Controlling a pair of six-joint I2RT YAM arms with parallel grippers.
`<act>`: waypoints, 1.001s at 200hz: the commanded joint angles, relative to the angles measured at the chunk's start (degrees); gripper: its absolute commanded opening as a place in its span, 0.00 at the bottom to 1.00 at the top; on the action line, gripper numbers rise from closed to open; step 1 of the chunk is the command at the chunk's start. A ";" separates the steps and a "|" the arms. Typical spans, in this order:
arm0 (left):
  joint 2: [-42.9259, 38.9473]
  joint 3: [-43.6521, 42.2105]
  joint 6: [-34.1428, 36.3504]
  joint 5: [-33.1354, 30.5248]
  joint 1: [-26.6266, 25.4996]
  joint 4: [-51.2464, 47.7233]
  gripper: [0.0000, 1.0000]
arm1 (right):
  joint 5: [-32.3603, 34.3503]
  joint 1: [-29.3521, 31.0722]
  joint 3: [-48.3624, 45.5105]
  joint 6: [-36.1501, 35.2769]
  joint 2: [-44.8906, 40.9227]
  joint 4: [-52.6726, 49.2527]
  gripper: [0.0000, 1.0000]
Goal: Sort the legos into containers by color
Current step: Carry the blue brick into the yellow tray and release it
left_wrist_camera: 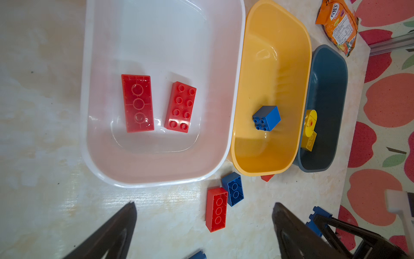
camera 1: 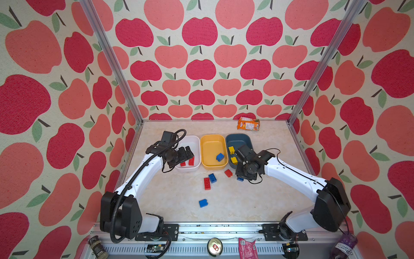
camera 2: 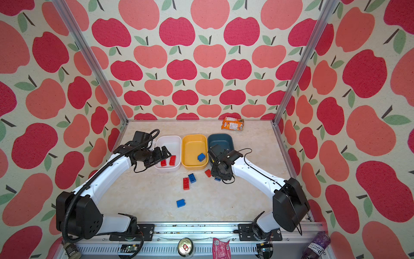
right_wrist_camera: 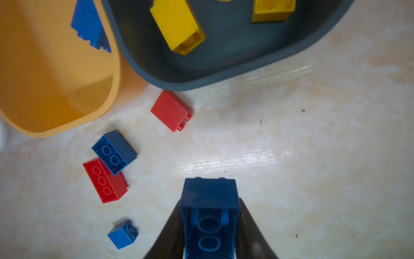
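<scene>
Blue brick [right_wrist_camera: 209, 215] — in right claw [right_wrist_camera: 210, 200]

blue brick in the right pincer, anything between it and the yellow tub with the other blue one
Only loose red and blue bricks lie on the table between the held blue brick and the yellow tub. They are low; a lifted carry should clear them.

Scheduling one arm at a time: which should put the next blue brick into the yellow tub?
Right: the right gripper is shut on a blue brick near the yellow tub; the left gripper is open, empty.
</scene>
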 commanded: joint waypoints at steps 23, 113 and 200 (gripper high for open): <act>-4.40 -3.31 -3.46 -3.43 -1.50 -0.14 0.98 | -1.48 -0.74 13.55 -12.30 9.02 -3.28 0.32; -11.57 -7.43 -10.64 -10.81 -7.66 -2.86 1.00 | -9.17 -1.31 31.66 -20.36 25.95 -1.55 0.32; -12.57 -7.90 -14.15 -13.87 -10.35 -4.37 0.99 | -12.32 -1.75 41.12 -23.80 38.37 -1.07 0.32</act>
